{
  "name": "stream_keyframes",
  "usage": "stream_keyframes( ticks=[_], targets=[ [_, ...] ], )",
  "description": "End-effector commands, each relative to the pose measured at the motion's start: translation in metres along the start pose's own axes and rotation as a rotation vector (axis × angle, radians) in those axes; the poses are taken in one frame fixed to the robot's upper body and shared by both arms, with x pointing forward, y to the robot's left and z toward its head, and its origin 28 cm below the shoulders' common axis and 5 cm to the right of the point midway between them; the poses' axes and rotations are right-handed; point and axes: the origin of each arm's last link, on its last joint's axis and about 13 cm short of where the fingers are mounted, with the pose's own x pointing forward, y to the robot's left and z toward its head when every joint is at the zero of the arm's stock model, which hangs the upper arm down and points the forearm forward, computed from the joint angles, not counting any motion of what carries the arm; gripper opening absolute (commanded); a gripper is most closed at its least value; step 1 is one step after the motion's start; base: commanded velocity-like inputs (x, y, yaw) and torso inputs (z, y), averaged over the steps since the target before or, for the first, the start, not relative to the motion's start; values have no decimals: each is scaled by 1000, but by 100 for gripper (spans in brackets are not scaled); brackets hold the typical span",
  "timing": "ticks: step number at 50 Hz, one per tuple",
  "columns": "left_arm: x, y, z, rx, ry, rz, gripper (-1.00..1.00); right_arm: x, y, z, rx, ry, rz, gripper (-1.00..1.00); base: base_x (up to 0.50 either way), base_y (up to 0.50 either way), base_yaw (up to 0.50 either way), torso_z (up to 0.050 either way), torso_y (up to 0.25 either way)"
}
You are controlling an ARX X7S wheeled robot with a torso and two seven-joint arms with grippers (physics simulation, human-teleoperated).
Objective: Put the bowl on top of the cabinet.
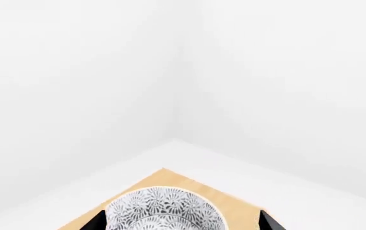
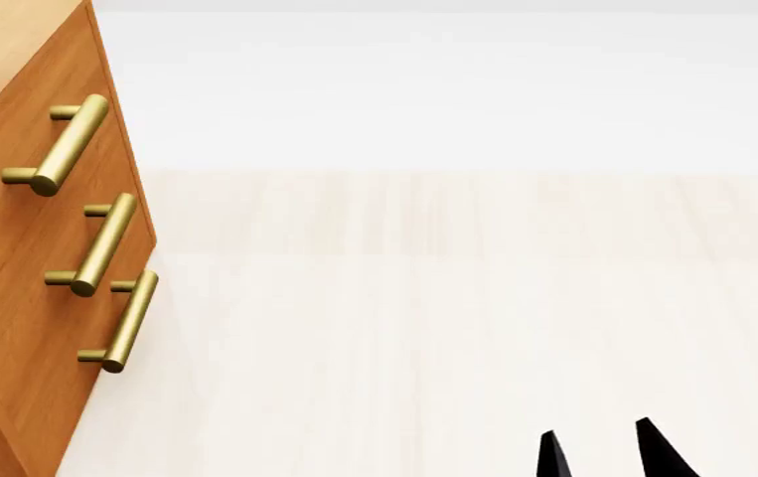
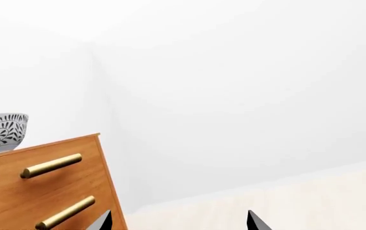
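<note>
The bowl (image 1: 163, 211), white with a dense grey-black floral pattern, sits on the light wood top of the cabinet (image 1: 234, 201) near a corner of that top. My left gripper (image 1: 181, 224) is open, its two dark fingertips (image 1: 269, 223) wide apart on either side of the bowl, with bare wood showing between the bowl and one fingertip. The right wrist view shows the bowl (image 3: 0, 132) on the orange-brown cabinet (image 3: 42, 191). My right gripper (image 3: 179, 221) is open and empty, low in front of the cabinet (image 2: 21, 248). Its tips (image 2: 657, 447) show in the head view.
Three brass bar handles (image 2: 100, 243) stick out from the cabinet front. Pale wood floor (image 2: 485, 298) stretches to the right of the cabinet. White walls meet in a corner (image 1: 176, 96) behind the cabinet.
</note>
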Motion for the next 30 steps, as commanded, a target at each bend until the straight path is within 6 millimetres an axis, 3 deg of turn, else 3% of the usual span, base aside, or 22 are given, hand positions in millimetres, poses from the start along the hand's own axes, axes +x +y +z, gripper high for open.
stream_keyframes(
  ticks=[1,30],
  targets=[
    [-24,-11,-8,87,-87,-78,100,0,1,0,-5,2,2,100,0,0,0,0,0],
    [-61,-31,-47,259,-191,-215,100,-1,8,-1,-42,11,33,100,0,0,0,0,0]
  ],
)
